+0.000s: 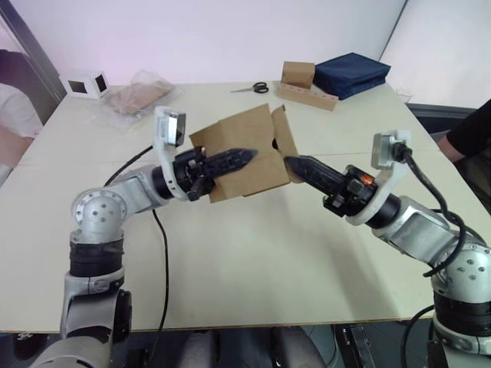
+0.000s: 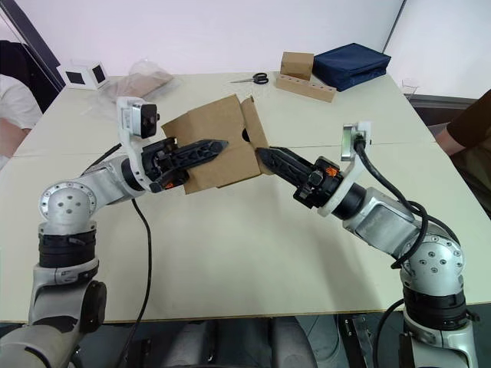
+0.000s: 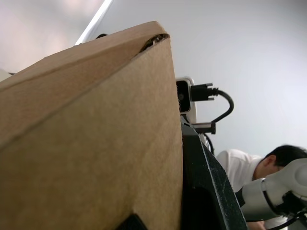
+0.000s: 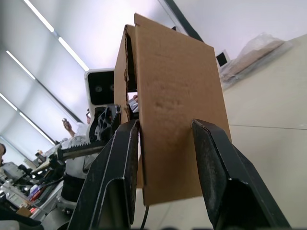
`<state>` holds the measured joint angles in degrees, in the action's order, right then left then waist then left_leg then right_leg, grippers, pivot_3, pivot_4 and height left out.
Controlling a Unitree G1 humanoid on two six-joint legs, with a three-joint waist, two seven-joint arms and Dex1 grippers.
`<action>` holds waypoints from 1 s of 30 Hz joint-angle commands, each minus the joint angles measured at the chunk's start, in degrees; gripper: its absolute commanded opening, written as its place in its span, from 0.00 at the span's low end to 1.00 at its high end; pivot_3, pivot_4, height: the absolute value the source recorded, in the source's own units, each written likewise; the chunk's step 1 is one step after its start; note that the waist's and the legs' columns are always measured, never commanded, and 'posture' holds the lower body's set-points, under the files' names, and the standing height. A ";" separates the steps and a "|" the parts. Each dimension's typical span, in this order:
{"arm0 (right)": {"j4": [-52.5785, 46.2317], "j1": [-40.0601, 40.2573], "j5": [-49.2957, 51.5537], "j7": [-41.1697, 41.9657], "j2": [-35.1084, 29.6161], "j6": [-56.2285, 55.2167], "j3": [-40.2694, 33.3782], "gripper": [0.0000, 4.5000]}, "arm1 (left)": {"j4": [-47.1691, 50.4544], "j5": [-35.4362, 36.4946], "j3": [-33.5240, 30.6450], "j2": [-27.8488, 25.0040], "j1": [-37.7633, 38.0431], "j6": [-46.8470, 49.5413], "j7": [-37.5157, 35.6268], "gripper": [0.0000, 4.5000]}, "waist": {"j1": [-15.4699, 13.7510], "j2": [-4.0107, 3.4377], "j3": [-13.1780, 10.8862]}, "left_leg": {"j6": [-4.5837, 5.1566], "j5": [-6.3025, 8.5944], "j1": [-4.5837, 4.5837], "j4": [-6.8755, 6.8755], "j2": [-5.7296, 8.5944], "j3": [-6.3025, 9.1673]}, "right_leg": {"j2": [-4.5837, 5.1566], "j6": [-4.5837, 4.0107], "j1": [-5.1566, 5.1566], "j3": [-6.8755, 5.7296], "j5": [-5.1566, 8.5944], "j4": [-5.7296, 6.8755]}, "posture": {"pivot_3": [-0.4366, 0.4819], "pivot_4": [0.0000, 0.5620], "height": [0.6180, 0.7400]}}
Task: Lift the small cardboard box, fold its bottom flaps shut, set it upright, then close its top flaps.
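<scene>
While the small cardboard box [image 1: 244,157] hangs above the table [image 1: 253,253], we pinch it with the left gripper [image 1: 247,157]; the right gripper [image 4: 165,139], spread astride its right flap, may fold it shut.

A lab or office: pale work table [image 1: 253,261], ceiling strip lights [image 4: 45,24], seated person [image 3: 249,165] at three o'clock.

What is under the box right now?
Bare table, apart from it: the box hangs in the air between the left gripper and right gripper. Its inside is hidden behind the cardboard walls.
</scene>
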<state>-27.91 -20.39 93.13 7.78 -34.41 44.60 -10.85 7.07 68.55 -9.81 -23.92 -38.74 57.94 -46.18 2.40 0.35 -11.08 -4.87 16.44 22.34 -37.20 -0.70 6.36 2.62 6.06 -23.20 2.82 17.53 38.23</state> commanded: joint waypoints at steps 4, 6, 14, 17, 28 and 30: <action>-2.52 -1.12 0.72 -0.63 0.95 -1.08 0.57 0.38 | 2.36 -1.89 0.88 0.49 0.03 -2.58 -1.38 0.00 | 0.03 0.00 0.00 | 0.00 0.00 0.00 0.00 0.00 0.00 | 0.00 0.00 0.00 0.00 0.00 0.00 | 0.48 0.27 1.00; -2.52 -1.22 0.86 -0.91 1.13 -1.27 0.68 0.38 | 2.27 -2.27 0.91 0.57 0.04 -2.79 -1.52 0.00 | 0.02 0.00 0.00 | 0.00 0.00 0.00 0.00 0.00 0.00 | 0.00 0.00 0.00 0.00 0.00 0.01 | 0.48 0.27 1.00; -2.65 -1.99 0.47 -2.05 2.94 -2.17 1.92 0.38 | 3.49 -5.39 2.49 0.36 0.98 -5.40 -3.19 0.00 | 0.03 0.00 0.00 | 0.00 0.00 0.00 0.00 0.00 0.00 | 0.00 0.00 0.00 0.00 0.00 0.01 | 0.48 0.27 1.00; -2.44 -2.53 0.18 -2.21 3.67 -2.53 2.24 0.38 | 3.54 -7.18 3.17 -0.04 1.19 -6.75 -4.31 0.00 | 0.02 0.00 0.00 | 0.00 0.00 0.00 0.00 0.00 0.00 | 0.00 0.00 0.00 0.00 0.00 0.01 | 0.48 0.27 1.00; -0.31 -6.07 -5.21 -2.47 8.34 -4.06 4.93 0.38 | 0.25 -7.65 0.52 4.72 -1.55 -8.63 2.15 0.00 | 0.03 -0.01 0.01 | 0.00 0.00 0.00 -0.02 0.00 0.00 | 0.00 0.00 0.00 0.00 0.00 0.03 | 0.48 0.27 1.00; 0.16 -6.47 -6.34 -2.44 9.33 -4.36 5.26 0.38 | 0.04 -6.27 -0.44 5.46 -2.05 -8.02 3.64 0.00 | 0.04 -0.01 0.01 | 0.00 0.00 0.00 -0.02 0.00 0.00 | 0.00 0.00 0.00 0.00 0.00 0.03 | 0.48 0.27 1.00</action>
<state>-26.31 -25.70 87.28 4.44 -26.19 40.27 -7.16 6.44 59.97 -8.53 -19.20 -38.72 49.72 -44.50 2.44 0.34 -11.07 -4.87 16.44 22.34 -37.22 -0.70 6.37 2.62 6.07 -23.20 2.82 17.53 38.26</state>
